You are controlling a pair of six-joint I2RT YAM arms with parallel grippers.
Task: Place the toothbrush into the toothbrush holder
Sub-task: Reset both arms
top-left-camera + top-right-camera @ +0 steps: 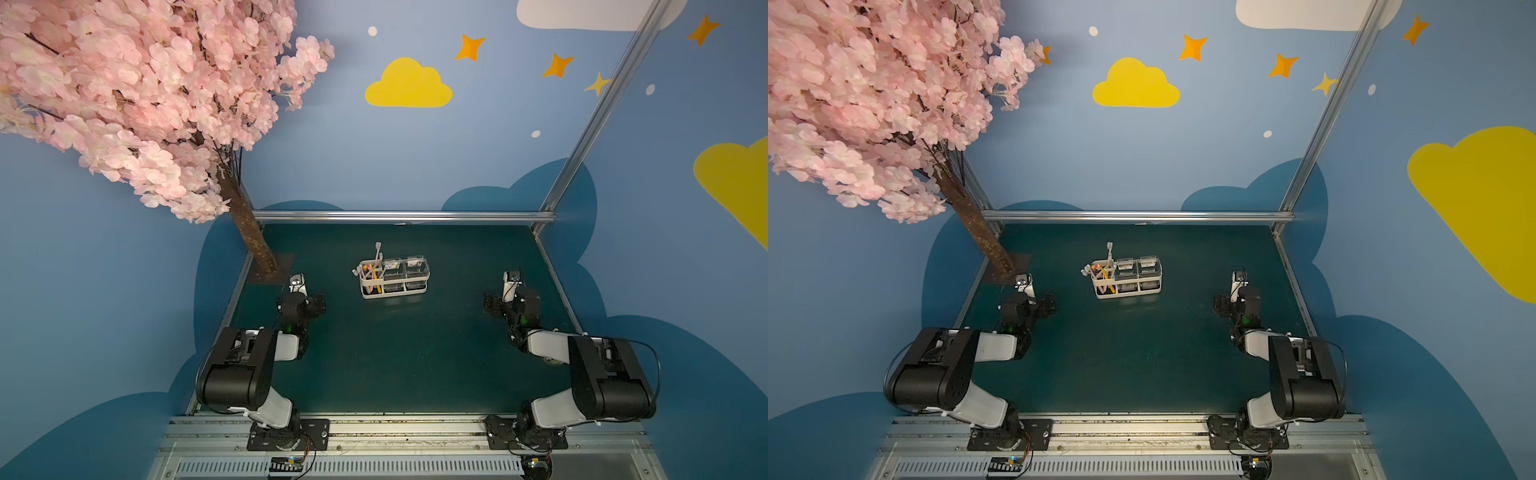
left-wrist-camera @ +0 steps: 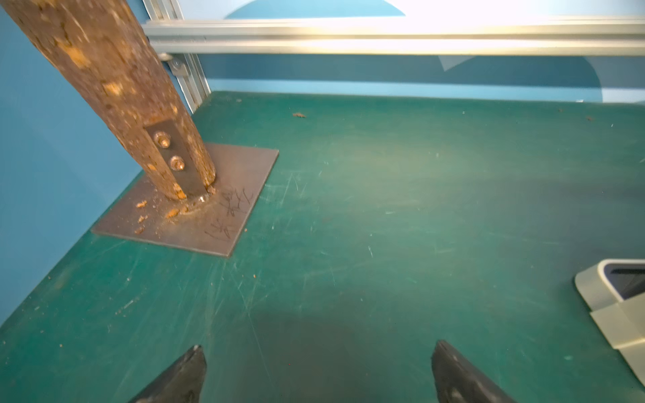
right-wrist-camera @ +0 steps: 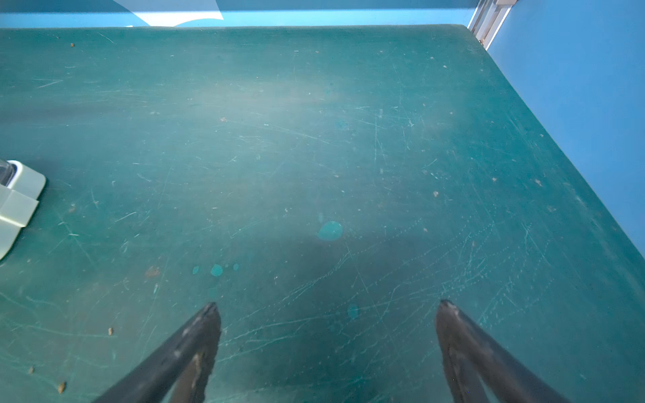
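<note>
You had both arms parked low at the sides of the dark green table [image 1: 395, 365], well apart from the small white oblong wire-frame toothbrush holder [image 1: 395, 293] standing near the middle, towards the far edge. Your left pincer [image 2: 318, 345] gaped wide over bare table with nothing between its tips, and your right pincer [image 3: 328, 303] was just as wide and just as empty.

A tall pale-handled toothbrush [image 1: 377, 254] stood upright in the divided slot section at the holder's left end, with a yellow-handled brush [image 1: 375, 275] and a few others leaning beside it. The two clear square plastic cups [image 1: 405, 270] filled the other end. No loose brush showed on the table in either top view, so the placing looked finished.

The sound course here was to hold both arms clear of the holder. Any reach inward risked clipping the brush heads that leaned out past the left rim.
</note>
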